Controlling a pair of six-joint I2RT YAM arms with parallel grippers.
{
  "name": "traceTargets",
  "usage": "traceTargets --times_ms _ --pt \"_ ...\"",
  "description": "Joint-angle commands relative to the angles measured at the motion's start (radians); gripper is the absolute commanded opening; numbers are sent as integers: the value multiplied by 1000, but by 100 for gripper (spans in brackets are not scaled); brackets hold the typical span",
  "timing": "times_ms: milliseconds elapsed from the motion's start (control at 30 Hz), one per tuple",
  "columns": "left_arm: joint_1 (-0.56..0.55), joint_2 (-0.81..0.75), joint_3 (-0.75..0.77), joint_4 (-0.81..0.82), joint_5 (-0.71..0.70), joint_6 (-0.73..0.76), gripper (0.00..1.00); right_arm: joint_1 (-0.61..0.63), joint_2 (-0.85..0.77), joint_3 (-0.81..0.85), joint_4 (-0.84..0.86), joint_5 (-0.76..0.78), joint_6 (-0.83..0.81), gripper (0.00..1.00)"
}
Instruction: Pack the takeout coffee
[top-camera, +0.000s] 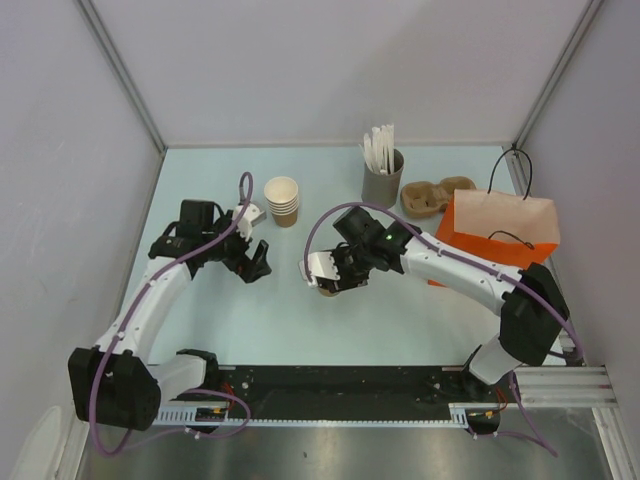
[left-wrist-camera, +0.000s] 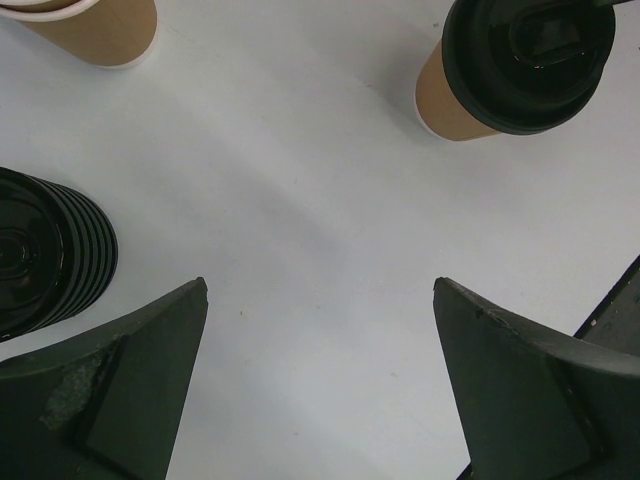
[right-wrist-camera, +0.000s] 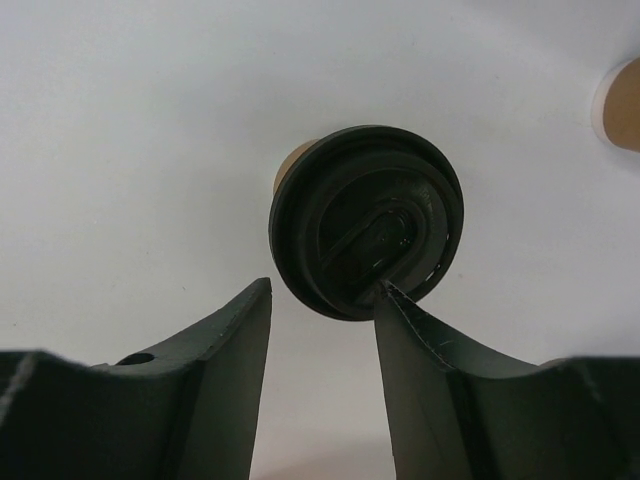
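— So, where is the takeout coffee, that small tan kraft-paper cup with the round black plastic lid?

— Upright on the pale table, near the middle and directly under the right gripper. In the right wrist view the lid lies just past the tips, and one fingertip appears to overlap the lid's rim.

— Is it gripped?

— No. The jaws are drawn partway in, with a gap between them and nothing in the gap. That gap looks narrower than the lid. The left gripper is spread wide and empty over bare table, beside the stack of black plastic lids and near the stack of lidless tan paper cups.

— What could go wrong from here?

— As I judge it, if the jaws descend at this width, a fingertip would land on the lid instead of passing beside the cup wall. That could tip the cup or pop the lid loose. A pinch high on the lid's slope might slip off, and too hard a squeeze on the paper wall could crumple it. The orange paper bag stands well apart, at the right edge of the table. A cup carried tilted could catch the bag's rim and knock it over.
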Motion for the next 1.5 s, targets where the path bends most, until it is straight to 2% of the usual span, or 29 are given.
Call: traceTargets --times_ms 0,500,600,800,900,1000,1200,1467 --pt "5 -1 -13 24 2 1 100 9 26 3 43 -23 -4 49" --pt "4 13 -19 33 1 0 100 11 70 5 37 12 -2 29" --pt "5 13 -19 33 -1 1 99 9 69 3 34 12 -4 22" --pt "5 11 -21 33 1 1 99 14 58 5 39 21 13 20" --pt "5 8 -22 35 1 1 99 14 49 5 34 24 27 12" --pt "5 11 -22 35 -1 3 99 15 38 5 33 35 50 0" --pt "5 10 -22 35 -3 0 100 23 4 10 48 111 128 0" --pt "5 10 -24 38 -6 1 99 20 -11 60 -15 159 325 0"
